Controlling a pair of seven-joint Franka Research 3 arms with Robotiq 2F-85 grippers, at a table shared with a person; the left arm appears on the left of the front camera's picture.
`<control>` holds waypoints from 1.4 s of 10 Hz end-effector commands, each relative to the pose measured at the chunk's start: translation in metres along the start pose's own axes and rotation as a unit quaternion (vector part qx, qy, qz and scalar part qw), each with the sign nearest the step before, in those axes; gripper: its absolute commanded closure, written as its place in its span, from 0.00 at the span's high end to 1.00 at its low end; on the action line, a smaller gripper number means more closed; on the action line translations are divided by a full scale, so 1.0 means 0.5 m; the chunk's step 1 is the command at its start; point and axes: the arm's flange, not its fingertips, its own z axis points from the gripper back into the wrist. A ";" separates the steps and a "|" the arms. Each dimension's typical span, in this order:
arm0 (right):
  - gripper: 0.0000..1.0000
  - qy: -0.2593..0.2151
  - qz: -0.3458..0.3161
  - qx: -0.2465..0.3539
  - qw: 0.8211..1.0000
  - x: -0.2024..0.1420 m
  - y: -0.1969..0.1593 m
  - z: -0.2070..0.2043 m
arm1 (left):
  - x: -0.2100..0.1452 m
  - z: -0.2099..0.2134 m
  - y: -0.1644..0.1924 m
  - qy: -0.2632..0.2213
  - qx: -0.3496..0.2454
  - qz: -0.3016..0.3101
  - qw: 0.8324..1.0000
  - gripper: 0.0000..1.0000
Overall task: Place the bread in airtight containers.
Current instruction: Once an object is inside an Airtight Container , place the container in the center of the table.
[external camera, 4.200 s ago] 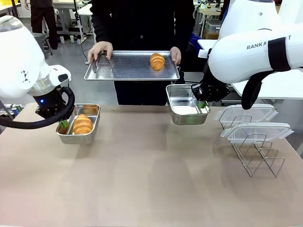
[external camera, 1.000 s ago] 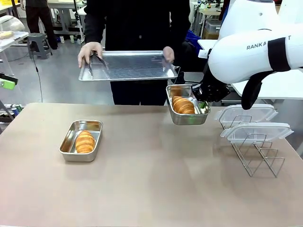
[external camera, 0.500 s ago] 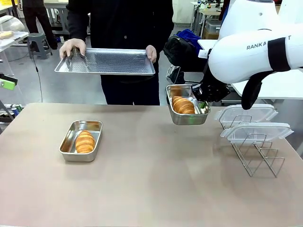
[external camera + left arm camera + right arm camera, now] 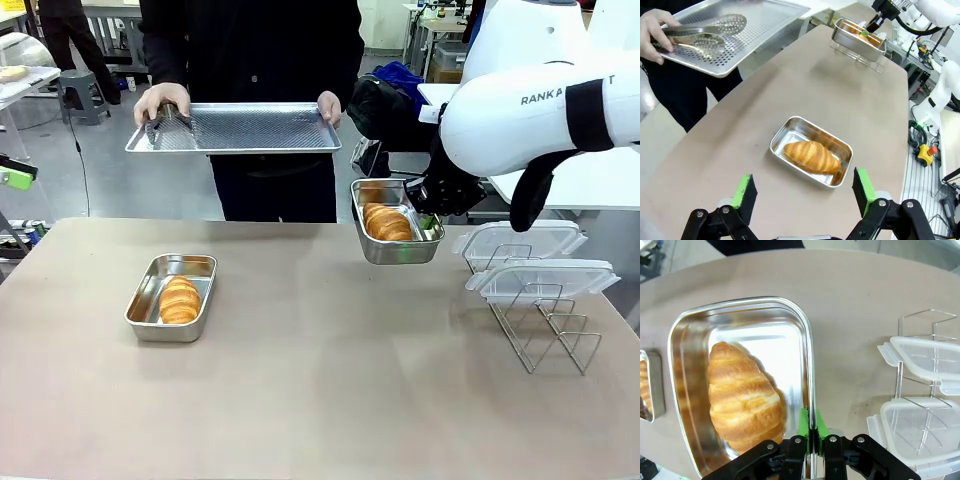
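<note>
**While the right gripper pinches one pan, both croissants lie in steel**

Where the beige table (image 4: 320, 400) nears its far edge, the right gripper (image 4: 428, 222) is pressed together on the rim of a small shiny rectangular steel pan (image 4: 398, 255) and holds it above the tabletop. A golden-brown ridged croissant (image 4: 388, 223) lies inside. In the right wrist view the green pads (image 4: 804, 421) clamp the pan's thin wall. The left gripper (image 4: 803, 182) hangs spread wide, gripping nothing, off to the left of a second steel pan (image 4: 182, 258). That pan sits on the table's left part with another croissant (image 4: 180, 300) in it. Two clear plastic lids (image 4: 520, 240) rest on a wire rack (image 4: 545, 340) at the right. Across the table a person's hands (image 4: 160, 100) hold a large perforated steel tray (image 4: 250, 130) with metal tongs (image 4: 165, 126) on it.
</note>
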 end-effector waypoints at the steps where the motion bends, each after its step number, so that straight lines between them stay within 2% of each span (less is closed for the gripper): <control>1: 0.00 -0.003 -0.002 0.002 1.000 0.001 -0.001 0.007 | 0.000 0.001 0.000 -0.003 -0.003 -0.005 1.000 1.00; 2: 0.00 -0.003 -0.002 0.002 1.000 0.001 -0.001 0.007 | 0.000 0.001 0.000 -0.003 -0.003 -0.005 1.000 1.00; 3: 0.05 0.000 0.000 0.000 1.000 0.000 0.000 0.000 | 0.000 0.001 0.000 -0.003 -0.003 -0.005 1.000 1.00; 4: 0.05 0.006 -0.020 -0.035 0.999 0.002 0.004 -0.025 | 0.000 0.001 0.000 -0.003 -0.003 -0.005 1.000 1.00; 5: 0.05 0.016 -0.025 -0.043 0.999 0.000 0.010 -0.053 | 0.000 0.001 0.000 -0.003 -0.003 -0.005 1.000 1.00; 9: 0.05 0.010 -0.038 -0.048 0.998 -0.045 0.015 -0.154 | 0.000 0.001 0.000 -0.003 -0.003 -0.005 1.000 1.00; 14: 0.05 0.009 -0.042 -0.026 0.999 -0.101 0.007 -0.244 | 0.000 0.001 0.000 -0.003 -0.003 -0.005 1.000 1.00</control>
